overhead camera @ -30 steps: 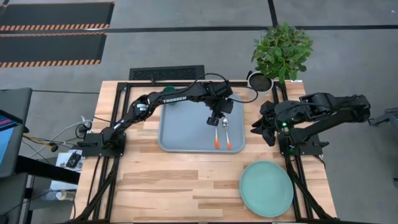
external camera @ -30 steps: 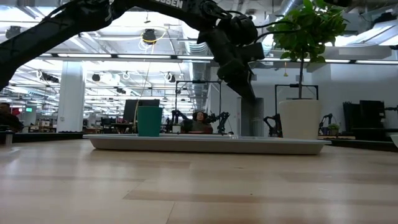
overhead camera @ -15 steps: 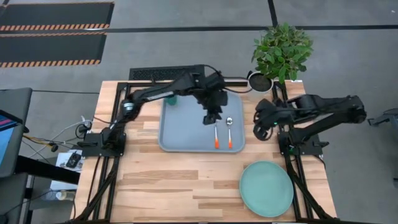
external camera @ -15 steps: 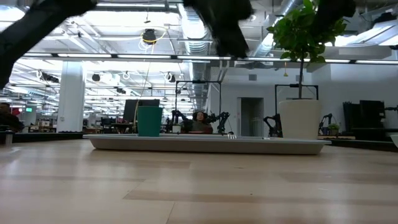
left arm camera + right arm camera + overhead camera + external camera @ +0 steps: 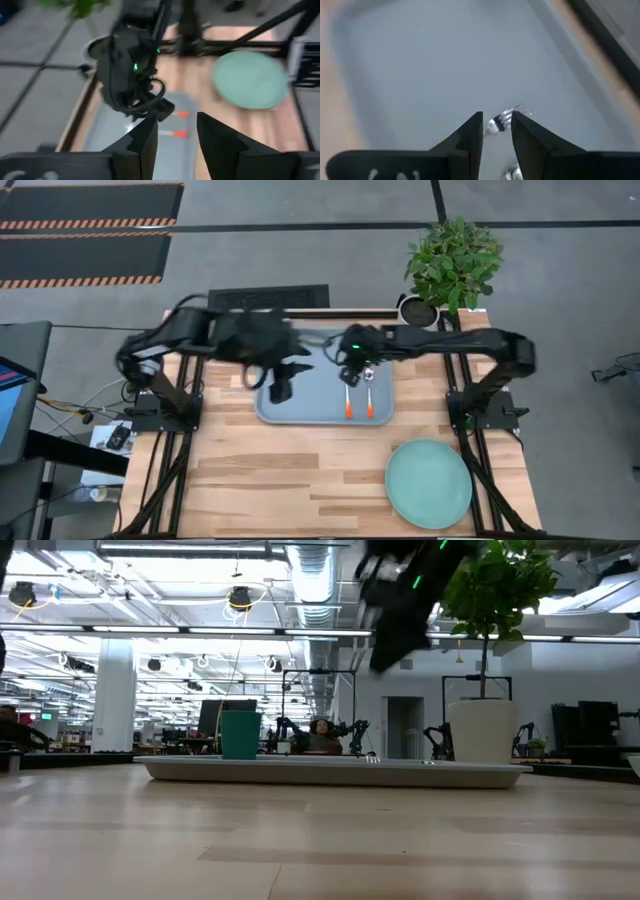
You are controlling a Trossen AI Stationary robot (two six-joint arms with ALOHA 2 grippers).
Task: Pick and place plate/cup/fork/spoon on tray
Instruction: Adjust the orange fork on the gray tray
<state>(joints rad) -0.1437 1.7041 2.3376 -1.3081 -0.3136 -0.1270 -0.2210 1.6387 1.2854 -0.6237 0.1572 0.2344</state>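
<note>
The light blue-grey tray (image 5: 315, 402) lies at the table's far middle. The fork (image 5: 347, 400) and the spoon (image 5: 368, 394) lie side by side on its right half, orange handles toward the near edge. The dark green cup (image 5: 240, 734) stands on the tray's far left; in the high view my left arm hides it. The mint-green plate (image 5: 429, 483) lies flat on the table at the near right. My right gripper (image 5: 350, 370) is open, high above the fork's tines (image 5: 508, 117). My left gripper (image 5: 281, 387) is open and empty over the tray's left part.
A potted plant (image 5: 452, 262) in a white pot (image 5: 482, 732) stands at the far right corner, behind the right arm. Bare wood (image 5: 290, 480) lies between the tray and the near edge, left of the plate.
My left gripper has drawn back from above the fork toward the table's left edge and now hangs over the tray's left part. My right arm has swung from the table's right side toward the left, out over the tray above the fork and spoon, which have stayed put.
</note>
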